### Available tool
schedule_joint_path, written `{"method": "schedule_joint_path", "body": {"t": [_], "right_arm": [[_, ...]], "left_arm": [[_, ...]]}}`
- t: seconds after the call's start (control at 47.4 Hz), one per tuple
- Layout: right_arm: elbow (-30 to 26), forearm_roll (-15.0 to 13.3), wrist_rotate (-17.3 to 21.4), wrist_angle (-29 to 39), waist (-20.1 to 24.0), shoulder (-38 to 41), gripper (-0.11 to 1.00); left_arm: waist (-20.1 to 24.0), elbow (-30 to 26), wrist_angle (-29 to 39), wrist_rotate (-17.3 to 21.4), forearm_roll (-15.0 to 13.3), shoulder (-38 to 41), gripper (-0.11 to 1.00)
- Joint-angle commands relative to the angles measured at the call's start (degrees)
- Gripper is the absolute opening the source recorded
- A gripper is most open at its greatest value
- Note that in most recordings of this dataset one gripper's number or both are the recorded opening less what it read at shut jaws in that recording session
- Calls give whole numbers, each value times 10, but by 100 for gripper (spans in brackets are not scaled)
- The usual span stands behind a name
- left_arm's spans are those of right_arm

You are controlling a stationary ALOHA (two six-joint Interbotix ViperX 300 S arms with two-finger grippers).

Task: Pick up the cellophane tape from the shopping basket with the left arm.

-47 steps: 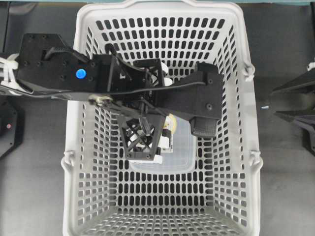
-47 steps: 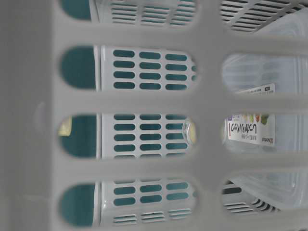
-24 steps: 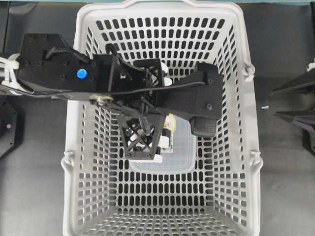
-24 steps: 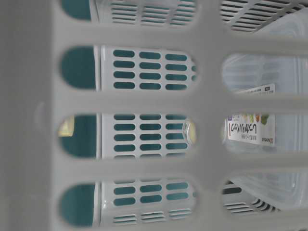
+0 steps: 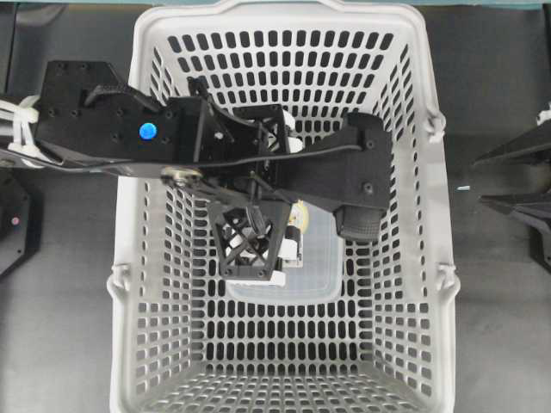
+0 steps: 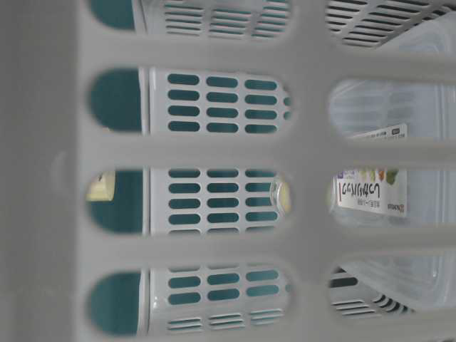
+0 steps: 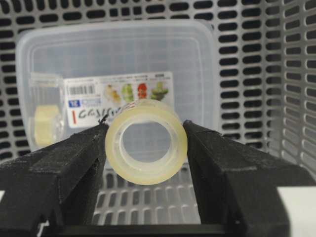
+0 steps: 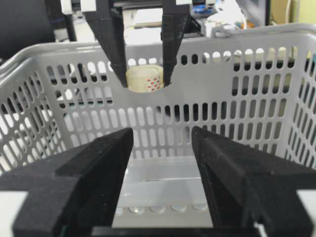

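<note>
Grey slotted plastic fills the overhead view: the large light grey shopping basket [image 5: 284, 215] sits on the dark counter [image 5: 60, 327], and the black left arm [image 5: 164, 138] with its blue dot light reaches across its rim from the left. Its lattice-patterned left gripper [image 5: 274, 231] hangs over the middle of the basket, above the large clear rectangular plastic box [image 5: 318, 267] lying on the basket floor. A sliver of the small pale yellowish cellophane tape roll [image 5: 299, 213] shows just beside the black fingers. The right gripper [image 5: 516, 202] waits at the right edge, well apart from the basket.

From table level, the blurred basket wall [image 6: 214, 153] covers nearly everything; through its slots the clear box [image 6: 385, 128] and its printed label [image 6: 370, 192] can be made out.

The left wrist view shows the tape [image 7: 146, 148] pinched between the two black fingers [image 7: 64, 168], one pressed on each side, its hollow core facing the camera. Below lie the clear box [image 7: 148, 54] and the basket floor [image 7: 247, 64].

In the right wrist view, the right gripper's [image 8: 162, 173] fingers stand apart with nothing between them. Beyond, the left fingers [image 8: 112, 39] hold the tape [image 8: 145, 79] in the air, well above the box [image 8: 163, 192] and level with the upper part of the basket's far wall [image 8: 237, 113].
</note>
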Motion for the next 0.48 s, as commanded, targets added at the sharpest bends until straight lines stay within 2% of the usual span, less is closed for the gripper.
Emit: {"method": "schedule_joint_path", "body": {"t": [0.0, 0.464], "right_arm": [[-4, 2, 0, -4, 2, 4, 49], [-4, 2, 0, -3, 1, 4, 49]], "left_arm": [[-1, -5, -2, 1, 2, -8, 50], [-1, -5, -3, 3, 2, -4, 50]]}}
